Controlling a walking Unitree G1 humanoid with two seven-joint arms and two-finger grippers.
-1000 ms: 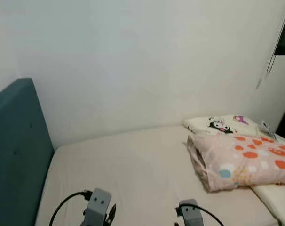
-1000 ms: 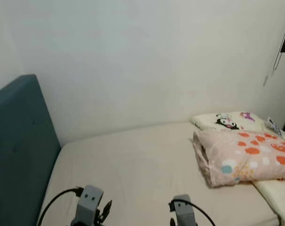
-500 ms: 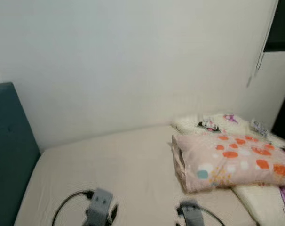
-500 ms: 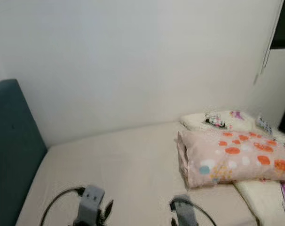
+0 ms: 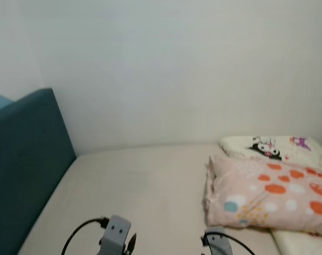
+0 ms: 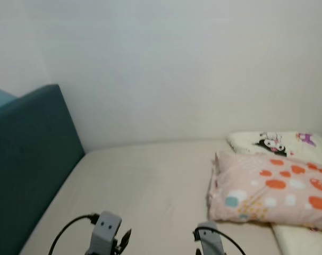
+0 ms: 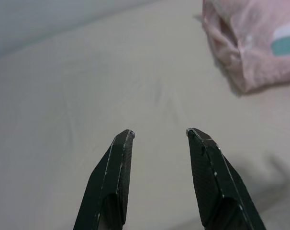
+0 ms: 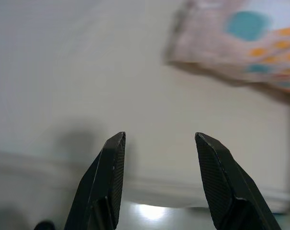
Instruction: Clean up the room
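Fingers of the left gripper (image 7: 158, 132) stand spread and empty above bare bed sheet (image 7: 63, 96); the right gripper (image 8: 159, 136) is likewise parted, holding nothing, over the mattress edge. Ahead of both sets of fingertips lies the spotted pillow (image 5: 267, 196), with a folded cartoon blanket (image 5: 272, 146) beyond it against the wall. Reaching from here risks pinching sheet instead of pillow.
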